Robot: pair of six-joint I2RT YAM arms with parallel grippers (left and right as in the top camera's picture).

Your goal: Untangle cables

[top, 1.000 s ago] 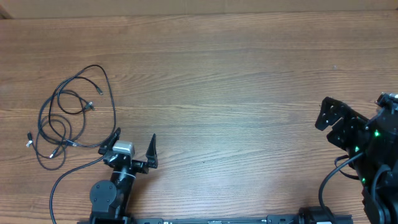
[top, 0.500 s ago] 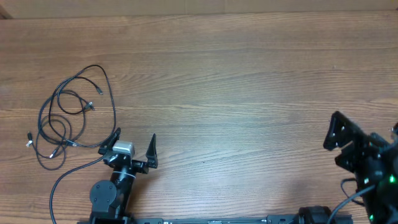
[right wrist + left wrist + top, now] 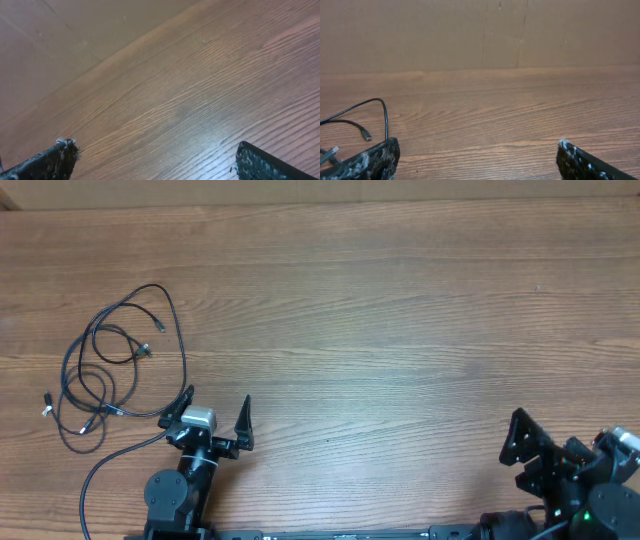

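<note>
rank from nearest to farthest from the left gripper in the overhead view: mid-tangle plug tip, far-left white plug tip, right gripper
1. mid-tangle plug tip, just up and left of the left gripper.
2. far-left white plug tip, farther out to the left.
3. right gripper, far across on the right side.

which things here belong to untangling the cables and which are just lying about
Part of the job: cables, left gripper, right gripper, both open and empty.
Just there: table, arm's own thicker cable, cardboard wall.
</note>
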